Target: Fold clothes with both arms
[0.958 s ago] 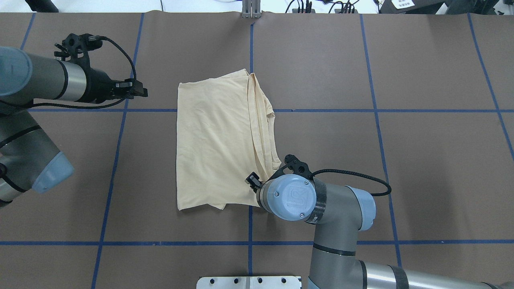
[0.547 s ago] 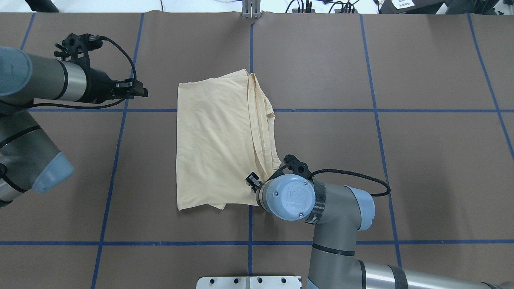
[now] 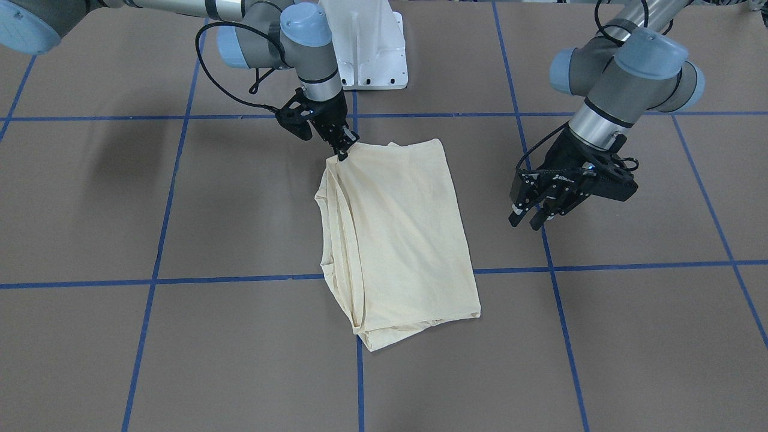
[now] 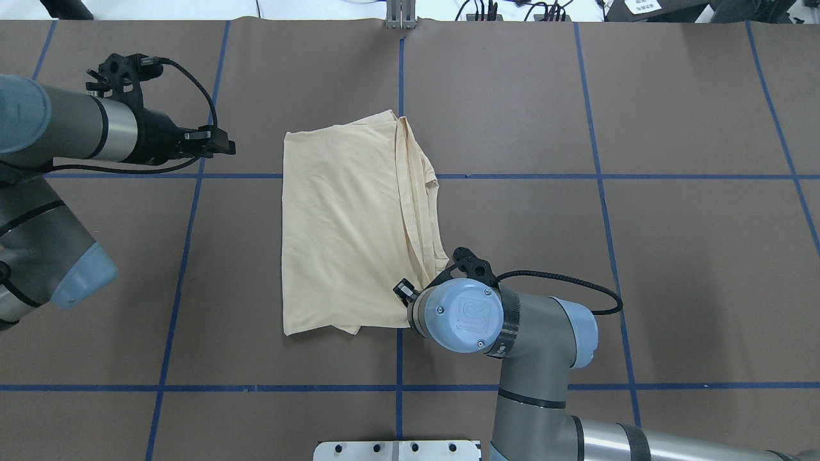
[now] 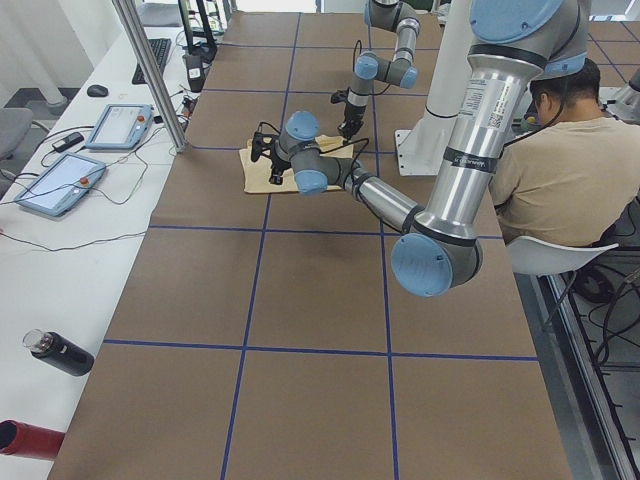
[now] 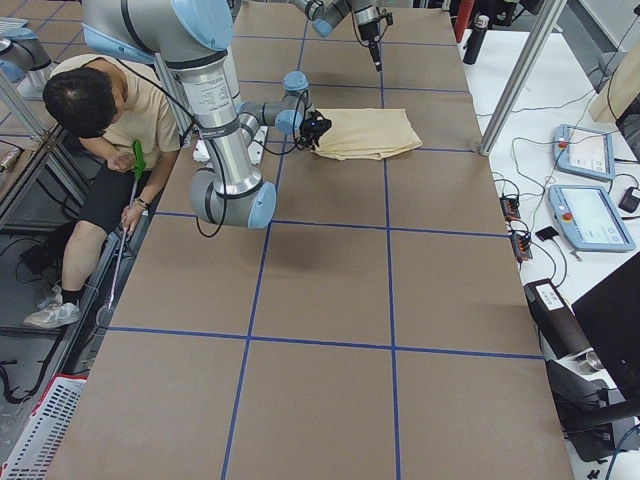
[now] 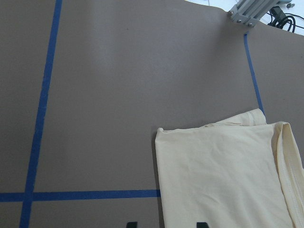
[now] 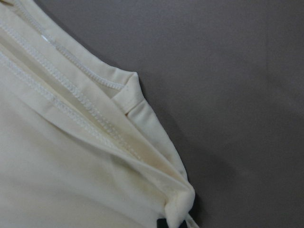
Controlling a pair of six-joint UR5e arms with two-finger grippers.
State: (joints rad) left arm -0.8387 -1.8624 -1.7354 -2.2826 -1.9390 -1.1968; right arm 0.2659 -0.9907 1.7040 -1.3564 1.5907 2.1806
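Bent steeply down, the right gripper point(image 3: 343, 153) pinched one corner of the cream T-shirt point(image 3: 402, 234), folded into a rumpled rectangle mid-surface point(image 3: 180, 198), while the left gripper point(image 3: 524, 222) hung apart from it, tilted downward, fingers spread and empty.

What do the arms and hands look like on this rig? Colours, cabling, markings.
Both the left arm and right arm are silver-grey tubes with light-blue joint caps; one cap shows a UR logo. Black looped cables run to the wrists. The left hand and right hand are black, two-fingered.
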